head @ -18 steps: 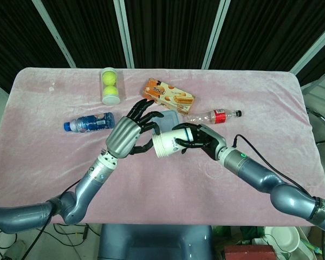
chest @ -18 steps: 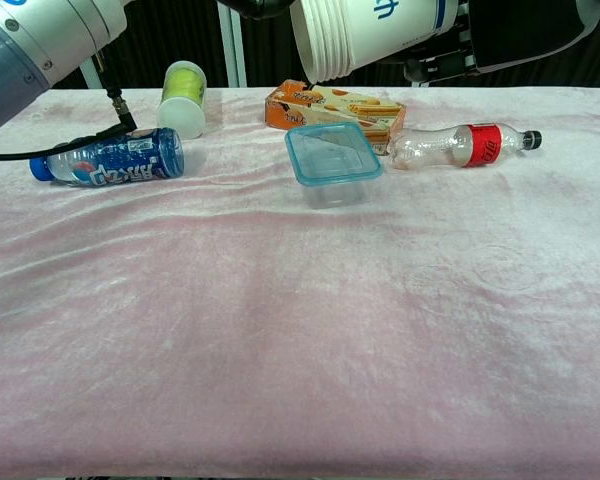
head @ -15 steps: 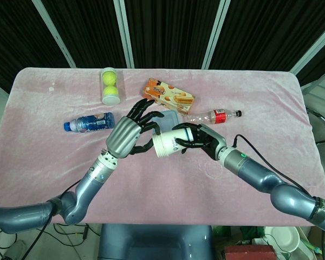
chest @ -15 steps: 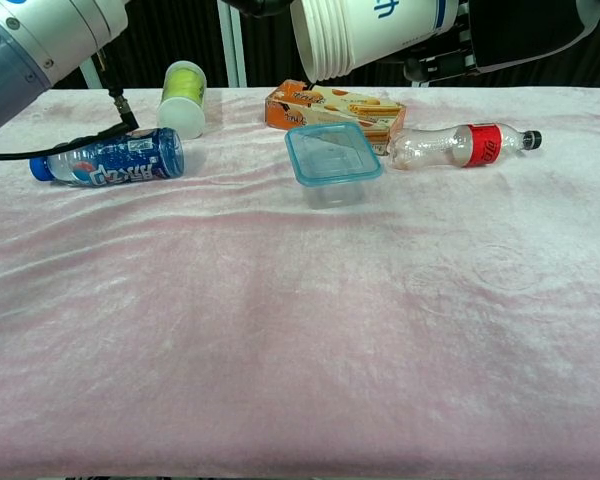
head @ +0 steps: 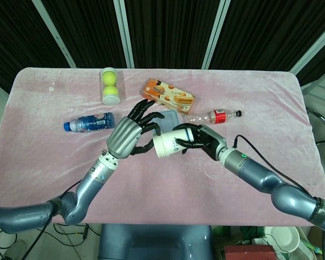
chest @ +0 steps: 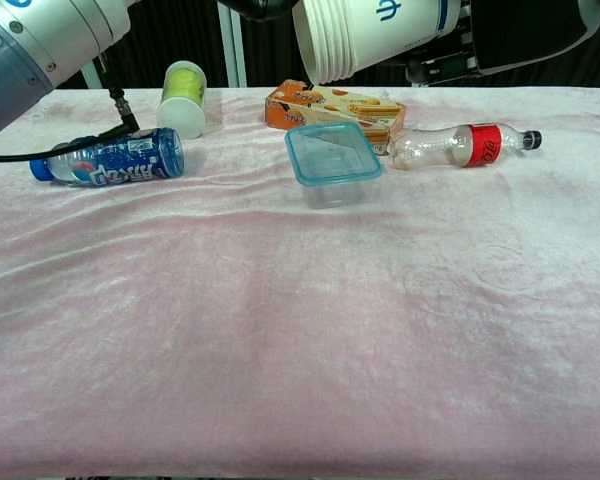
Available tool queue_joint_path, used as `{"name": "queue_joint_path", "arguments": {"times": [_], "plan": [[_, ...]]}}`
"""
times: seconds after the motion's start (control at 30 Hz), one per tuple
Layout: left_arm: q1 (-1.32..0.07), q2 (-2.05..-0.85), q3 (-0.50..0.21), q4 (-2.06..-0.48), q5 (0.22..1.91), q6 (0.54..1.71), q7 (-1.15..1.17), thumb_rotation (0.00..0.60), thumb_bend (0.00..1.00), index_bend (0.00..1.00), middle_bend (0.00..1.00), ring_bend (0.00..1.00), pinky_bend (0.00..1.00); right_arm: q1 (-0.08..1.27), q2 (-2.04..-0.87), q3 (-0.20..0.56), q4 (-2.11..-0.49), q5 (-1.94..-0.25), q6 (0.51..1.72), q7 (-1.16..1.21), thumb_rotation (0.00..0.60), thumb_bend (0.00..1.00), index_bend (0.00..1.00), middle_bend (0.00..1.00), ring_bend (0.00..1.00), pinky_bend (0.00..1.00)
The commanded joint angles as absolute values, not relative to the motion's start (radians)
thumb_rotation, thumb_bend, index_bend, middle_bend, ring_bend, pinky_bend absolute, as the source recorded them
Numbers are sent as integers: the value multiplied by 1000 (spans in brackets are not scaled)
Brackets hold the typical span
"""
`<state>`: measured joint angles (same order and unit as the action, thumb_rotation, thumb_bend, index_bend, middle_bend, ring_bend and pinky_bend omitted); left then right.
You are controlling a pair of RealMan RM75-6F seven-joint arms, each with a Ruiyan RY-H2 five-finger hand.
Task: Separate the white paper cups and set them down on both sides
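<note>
Head view: right hand [head: 197,140] grasps the nested white paper cups [head: 168,144] sideways above the desk [head: 43,157], mouth toward the left hand [head: 131,132], whose fingers [head: 148,115] are spread, released, at the rim. Chest view: cups [chest: 370,30] aloft over the blue-lidded container [chest: 333,160]; right hand [chest: 530,30] only partly seen.

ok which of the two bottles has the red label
The clear bottle lying on the right, beside the biscuit box. The other bottle, on the left, is blue.
</note>
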<state>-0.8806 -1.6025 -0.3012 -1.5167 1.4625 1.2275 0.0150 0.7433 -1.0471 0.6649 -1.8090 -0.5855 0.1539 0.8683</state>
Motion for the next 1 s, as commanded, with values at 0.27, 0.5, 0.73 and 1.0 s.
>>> {"name": "queue_joint_path", "arguments": {"times": [0.27, 0.5, 0.73, 1.0], "plan": [[-881, -1615, -306, -1501, 1475, 1251, 5, 600, 625, 662, 331, 0, 73, 743, -1050, 667, -1810, -587, 147, 863, 600, 387, 610, 496, 557, 540], [-876, -1610, -303, -1500, 1479, 1257, 4, 600, 626, 677, 333, 0, 74, 742, -1046, 668, -1810, -584, 148, 861, 600, 388, 611, 496, 557, 540], [-868, -1602, -299, -1499, 1484, 1266, -16, 600, 626, 689, 332, 0, 74, 733, -1040, 676, -1811, -584, 145, 861, 600, 388, 610, 496, 557, 540], [-858, -1595, -293, -1483, 1485, 1270, -43, 600, 626, 691, 333, 0, 74, 723, -1037, 680, -1804, -581, 137, 864, 600, 388, 611, 496, 557, 540]]}}
